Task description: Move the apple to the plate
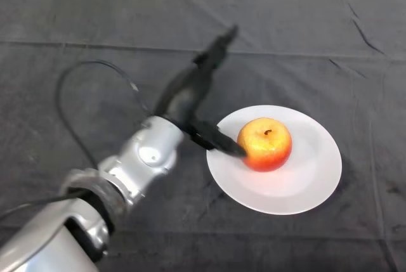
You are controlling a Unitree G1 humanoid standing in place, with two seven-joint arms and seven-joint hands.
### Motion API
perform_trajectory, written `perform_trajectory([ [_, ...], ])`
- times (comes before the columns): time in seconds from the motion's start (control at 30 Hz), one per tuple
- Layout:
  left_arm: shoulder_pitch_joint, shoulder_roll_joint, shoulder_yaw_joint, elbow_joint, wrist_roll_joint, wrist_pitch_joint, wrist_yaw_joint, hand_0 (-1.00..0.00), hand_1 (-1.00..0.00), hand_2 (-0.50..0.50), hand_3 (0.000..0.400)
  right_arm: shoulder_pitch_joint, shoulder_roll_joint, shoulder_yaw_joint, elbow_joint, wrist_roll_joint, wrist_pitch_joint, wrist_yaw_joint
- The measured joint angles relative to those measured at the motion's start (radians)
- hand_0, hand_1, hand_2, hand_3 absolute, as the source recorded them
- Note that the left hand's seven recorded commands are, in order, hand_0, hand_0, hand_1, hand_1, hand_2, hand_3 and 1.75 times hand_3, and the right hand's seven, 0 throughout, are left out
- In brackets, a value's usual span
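A red and yellow apple point(265, 144) sits upright on the white plate point(304, 186), left of the plate's middle. My left hand point(184, 94) is just left of the plate and is open. Its fingers point(219, 47) stretch straight up and away over the cloth. The thumb point(219, 140) reaches across the plate's left rim, and its tip is at the apple's left side. I cannot tell whether the thumb touches the apple.
A dark cloth point(330, 44) covers the whole table, with a fold line running across its far part. My silver-grey arm point(120, 183) comes in from the lower left.
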Motion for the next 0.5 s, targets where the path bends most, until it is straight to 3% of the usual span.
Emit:
perform_trajectory([
  [0.23, 0.000, 0.109, 0.107, -0.037, -0.016, -0.012, 0.002, 0.00, 0.00, 0.00, 0.000, 0.000, -0.001, -0.0020, 0.002, -0.0019, 0.000, -0.0003],
  [0.5, 0.035, 0.241, 0.227, -0.223, -0.027, -0.022, 0.034, 0.00, 0.00, 0.00, 0.000, 0.000, -0.001, -0.0070, 0.006, -0.0033, 0.000, -0.0007],
])
